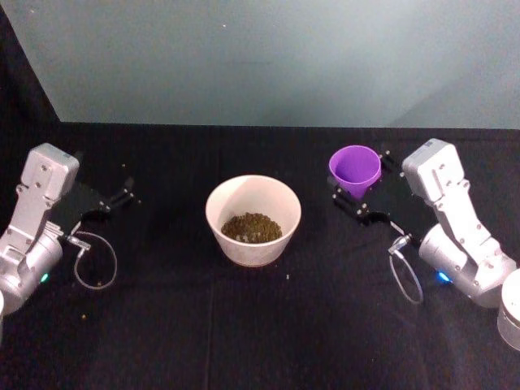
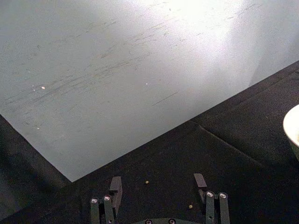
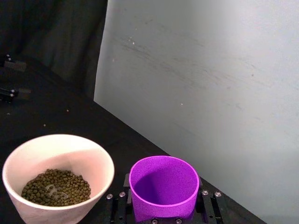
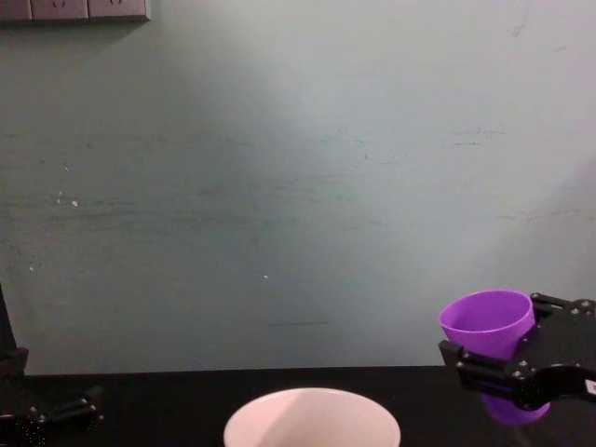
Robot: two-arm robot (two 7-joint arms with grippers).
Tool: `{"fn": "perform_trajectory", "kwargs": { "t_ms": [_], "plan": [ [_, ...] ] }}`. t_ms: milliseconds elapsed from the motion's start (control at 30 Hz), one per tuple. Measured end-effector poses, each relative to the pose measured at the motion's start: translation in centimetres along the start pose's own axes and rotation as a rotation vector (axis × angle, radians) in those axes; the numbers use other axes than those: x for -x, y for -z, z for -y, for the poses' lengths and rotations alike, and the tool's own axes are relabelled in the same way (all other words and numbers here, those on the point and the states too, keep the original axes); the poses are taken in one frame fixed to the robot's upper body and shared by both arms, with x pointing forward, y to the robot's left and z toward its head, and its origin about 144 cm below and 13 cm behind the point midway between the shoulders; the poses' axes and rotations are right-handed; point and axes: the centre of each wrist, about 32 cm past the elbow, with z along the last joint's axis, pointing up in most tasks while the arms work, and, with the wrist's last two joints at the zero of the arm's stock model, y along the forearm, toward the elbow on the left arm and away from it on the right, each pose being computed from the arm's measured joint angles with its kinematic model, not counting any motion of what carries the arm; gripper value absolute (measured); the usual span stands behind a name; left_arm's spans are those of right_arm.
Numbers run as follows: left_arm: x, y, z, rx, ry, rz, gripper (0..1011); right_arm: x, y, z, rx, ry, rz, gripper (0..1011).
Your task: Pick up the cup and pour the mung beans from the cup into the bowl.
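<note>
The right arm is bent at the elbow on the right side, its forearm angled inward, and the right gripper (image 1: 355,197) is held closed around the cup (image 1: 355,169), which is kept upright. The left arm is folded at the left side, and the left gripper (image 2: 158,183) is held with its fingers spread apart, gripping nothing.

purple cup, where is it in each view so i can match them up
Head view: the cup sits right of centre, in the right gripper.
Left wrist view: not in it.
Right wrist view: bottom centre, upright and empty.
Chest view: lower right, held above the table.
Shared landmark: the white bowl of mung beans, on the cup's left in the head, chest and right wrist views.
</note>
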Motion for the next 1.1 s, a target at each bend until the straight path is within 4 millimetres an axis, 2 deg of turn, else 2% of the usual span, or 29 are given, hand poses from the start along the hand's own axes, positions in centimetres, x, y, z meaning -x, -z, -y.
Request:
{"fn": "perform_trajectory", "kwargs": {
  "t_ms": [267,400,667,900,1100],
  "plan": [
    [0.0,0.0,0.0,0.000,0.000,0.000,1000,-0.6,2.6,-0.3,-0.042,-0.016,-0.075,726],
    [0.0,0.0,0.0,0.000,0.000,0.000,1000,-0.8,4.7,-0.7,-0.079,-0.033,-0.139,726],
    [0.0,0.0,0.0,0.000,0.000,0.000,1000,-0.6,7.6,-1.7,-0.125,-0.070,-0.248,726],
    [0.0,0.0,0.0,0.000,0.000,0.000,1000,-0.4,9.2,-2.4,-0.121,-0.091,-0.311,726],
    [0.0,0.0,0.0,0.000,0.000,0.000,1000,-0.3,9.7,-2.9,-0.107,-0.102,-0.327,726]
  ]
}}
